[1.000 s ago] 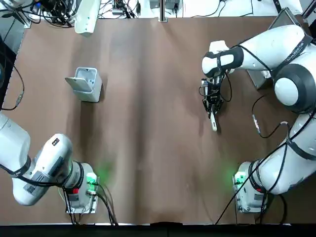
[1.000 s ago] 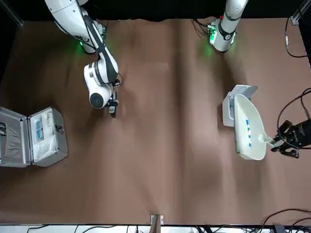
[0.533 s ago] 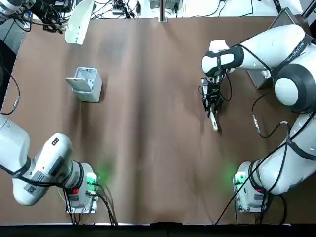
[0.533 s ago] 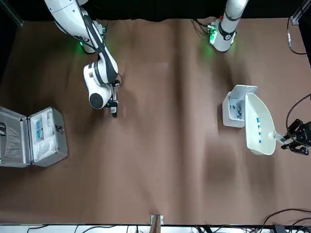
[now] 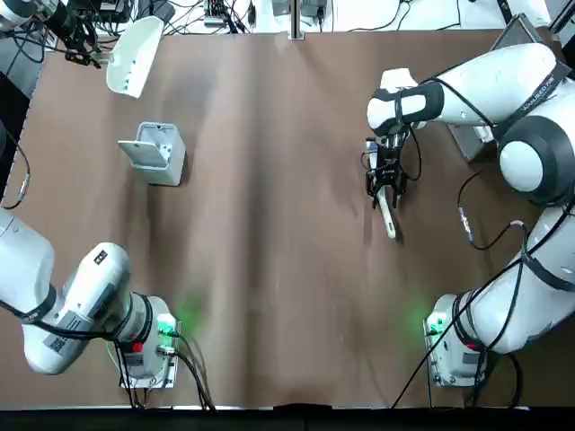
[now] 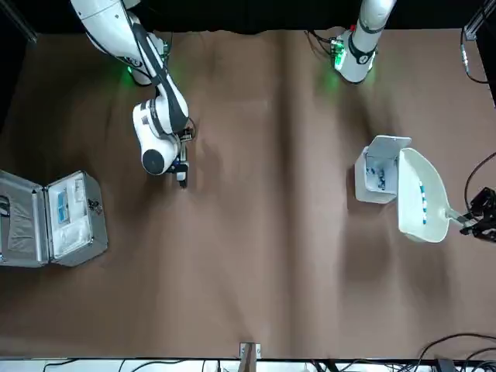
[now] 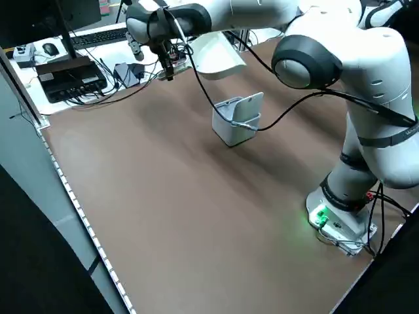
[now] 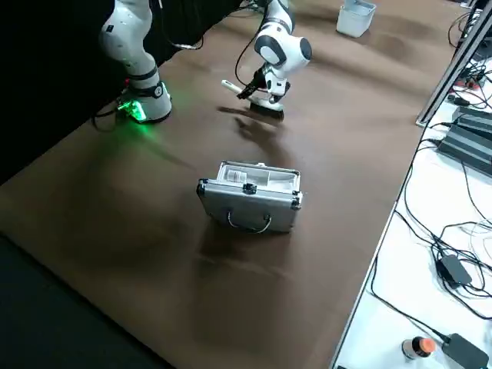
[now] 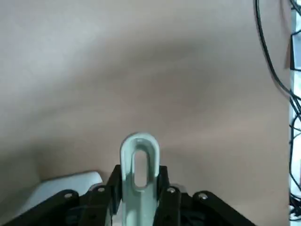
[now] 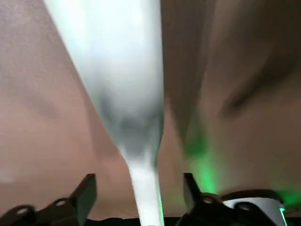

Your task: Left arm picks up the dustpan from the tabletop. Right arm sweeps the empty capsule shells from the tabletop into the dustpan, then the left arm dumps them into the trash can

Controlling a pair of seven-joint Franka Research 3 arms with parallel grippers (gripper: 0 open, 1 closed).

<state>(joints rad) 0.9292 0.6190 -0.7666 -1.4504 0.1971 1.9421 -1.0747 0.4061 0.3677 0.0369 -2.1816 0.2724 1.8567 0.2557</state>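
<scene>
My left gripper (image 5: 90, 56) is shut on the handle (image 9: 138, 165) of the cream-white dustpan (image 5: 133, 56), held in the air off the far left corner of the tabletop (image 5: 269, 224). A few bluish capsule shells (image 6: 423, 203) still lie in the dustpan (image 6: 422, 205). Beside it stands the trash can (image 6: 376, 178) with its lid up and more shells inside. On the far right, my right gripper (image 5: 386, 184) stands open over the white brush (image 5: 388, 215). Its fingers (image 10: 87, 190) sit apart on either side of the thin handle (image 10: 146, 197).
An open silver metal case (image 6: 50, 217) lies at the robot's right side of the table, partly hidden by the right arm in the top view. Cables and desk equipment (image 7: 65, 65) crowd the far edge. Both arm bases (image 5: 144, 355) stand at the near edge.
The left arm swung the dustpan off the trash can toward the robot's left. The bin's inside, with shells in it, now shows. The right gripper barely moved above the brush.
</scene>
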